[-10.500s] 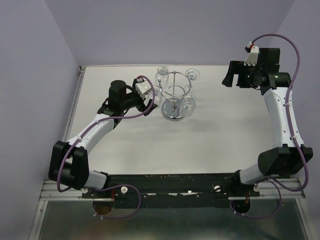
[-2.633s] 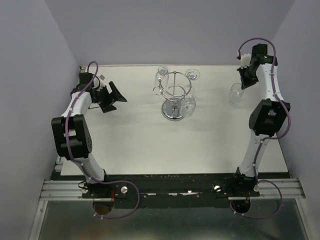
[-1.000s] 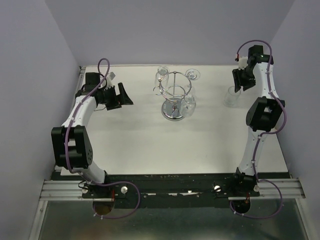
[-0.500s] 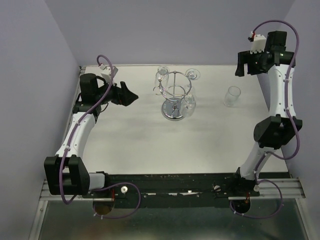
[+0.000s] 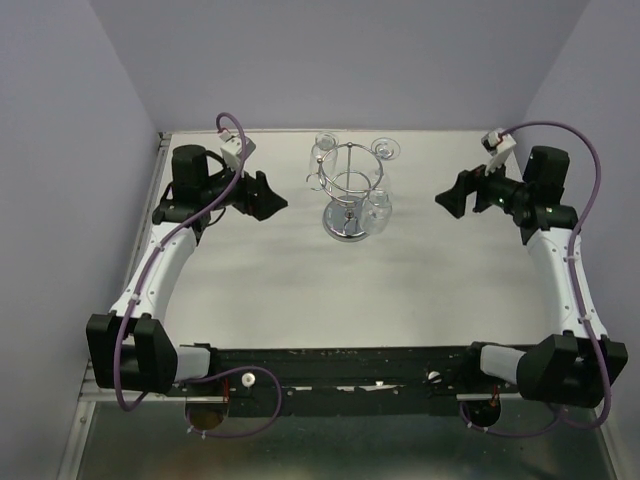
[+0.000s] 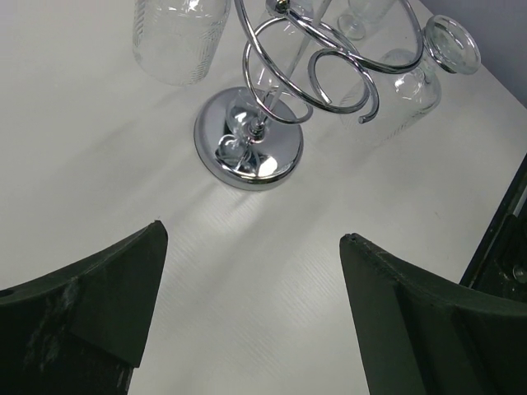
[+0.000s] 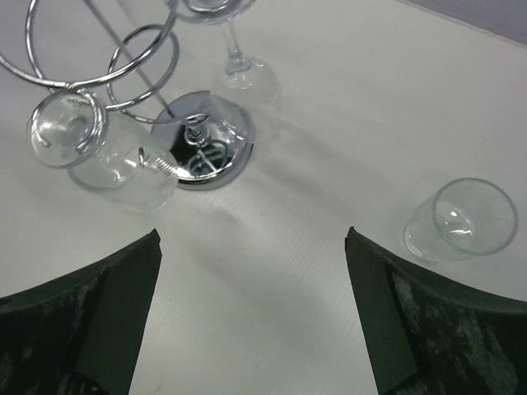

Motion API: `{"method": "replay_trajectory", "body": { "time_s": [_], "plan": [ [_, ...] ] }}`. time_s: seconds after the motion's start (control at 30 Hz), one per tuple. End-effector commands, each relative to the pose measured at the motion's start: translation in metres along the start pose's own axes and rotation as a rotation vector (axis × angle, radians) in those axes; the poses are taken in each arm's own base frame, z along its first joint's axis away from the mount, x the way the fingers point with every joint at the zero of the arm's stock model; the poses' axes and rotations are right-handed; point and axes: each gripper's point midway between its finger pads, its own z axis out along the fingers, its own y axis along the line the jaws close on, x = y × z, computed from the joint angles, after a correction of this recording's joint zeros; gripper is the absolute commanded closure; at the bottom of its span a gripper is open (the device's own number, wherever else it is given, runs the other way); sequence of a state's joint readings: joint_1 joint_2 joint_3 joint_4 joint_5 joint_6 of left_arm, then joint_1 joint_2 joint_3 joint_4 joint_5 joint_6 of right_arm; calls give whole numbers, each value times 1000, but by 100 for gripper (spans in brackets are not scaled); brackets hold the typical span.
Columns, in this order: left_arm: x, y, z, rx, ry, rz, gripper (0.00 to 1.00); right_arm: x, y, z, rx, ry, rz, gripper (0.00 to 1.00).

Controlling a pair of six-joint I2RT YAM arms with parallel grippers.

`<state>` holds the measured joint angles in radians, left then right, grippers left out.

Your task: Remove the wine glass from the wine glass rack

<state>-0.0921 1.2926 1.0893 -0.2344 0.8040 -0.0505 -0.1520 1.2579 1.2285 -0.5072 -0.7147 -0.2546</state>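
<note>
Now | wine glass rack (image 5: 349, 222) mid-table | left jaws, right jaws spread, flanking

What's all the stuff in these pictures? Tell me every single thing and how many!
wine glass rack: one, shiny silver, middle of the table toward the back.
glasses at the rack: three that I can make out, clear, around the rack; at least one hangs upside down from a loop.
loose glass: one, clear, on the table to the right of the rack, apart from it.
table: one, white.
walls: pale purple, around the table.
arms: two, white and black with purple cables, one on each side.
left gripper: one, black, open and empty, facing the rack.
right gripper: one, black, open and empty, near the loose glass.
</note>
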Motion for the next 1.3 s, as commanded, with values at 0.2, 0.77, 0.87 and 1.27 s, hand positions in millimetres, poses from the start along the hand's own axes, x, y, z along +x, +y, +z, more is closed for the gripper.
{"method": "replay_trajectory", "body": {
  "time_s": [0.2,0.77,0.87,1.27],
  "plan": [
    [12,4,-7,-28,107,32,1,43,66,18,-232,-145,-364,0],
    [9,9,-17,-106,154,126,1,52,116,81,-418,-217,-416,1],
    [8,9,-19,-115,150,131,1,55,123,89,-453,-203,-409,1],
    [9,9,-19,-127,130,128,1,42,135,114,-459,-229,-355,0]
  ]
}}
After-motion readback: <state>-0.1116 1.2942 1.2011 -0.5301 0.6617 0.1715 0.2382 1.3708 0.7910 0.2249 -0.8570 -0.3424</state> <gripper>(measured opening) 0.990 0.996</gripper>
